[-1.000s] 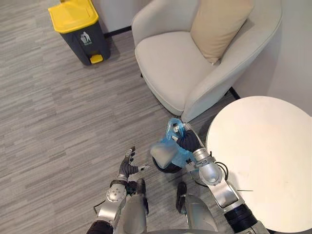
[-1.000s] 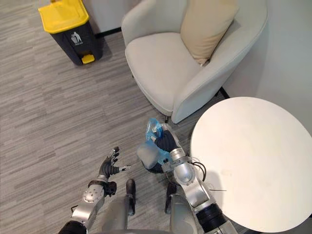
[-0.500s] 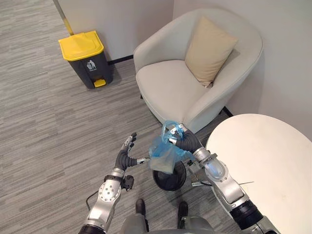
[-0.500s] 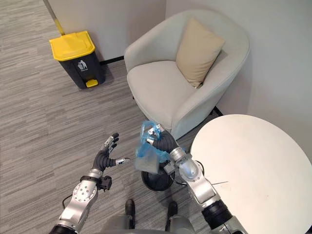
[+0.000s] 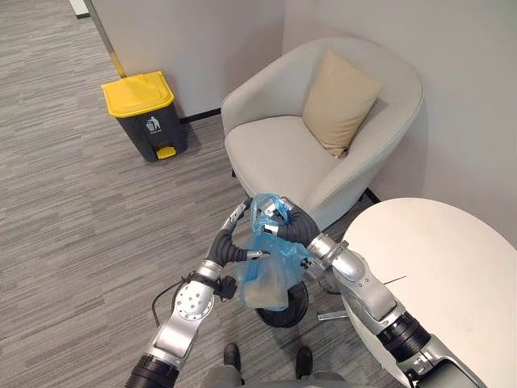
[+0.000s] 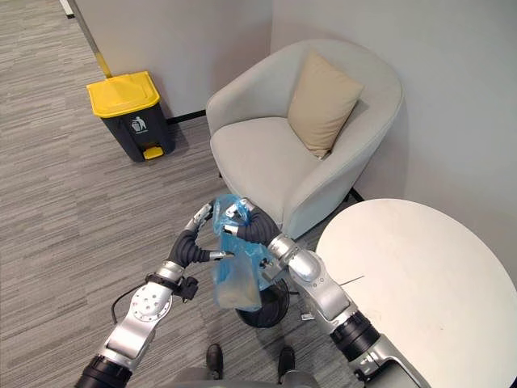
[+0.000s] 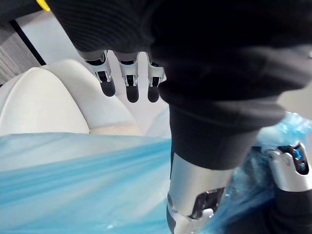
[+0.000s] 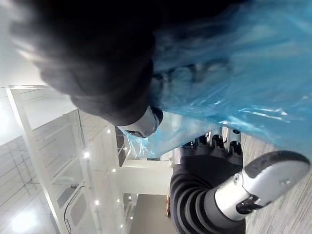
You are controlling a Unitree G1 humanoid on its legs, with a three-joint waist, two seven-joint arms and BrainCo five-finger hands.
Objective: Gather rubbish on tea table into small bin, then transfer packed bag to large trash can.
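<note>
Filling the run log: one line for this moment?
right hand: grips blue bag above small bin | left hand: open, beside blue bag

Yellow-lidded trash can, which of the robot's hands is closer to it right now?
Left. The left hand sits beside the blue bag on the side facing the trash can; the right hand, gripping the bag's top, is farther off.

Floor (image 5: 73, 186): grey, laid in fine lengthwise stripes, matte finish. Walls (image 5: 202, 40): plain, pale, meeting at a corner, with dark skirting (image 5: 202, 116) along the base. Cream tub armchair (image 5: 275, 153) set in that corner, a tan cushion (image 5: 339, 101) upright against its back. Round white tabletop (image 5: 452, 259) just beside the armchair's front. Lighting even.
</note>
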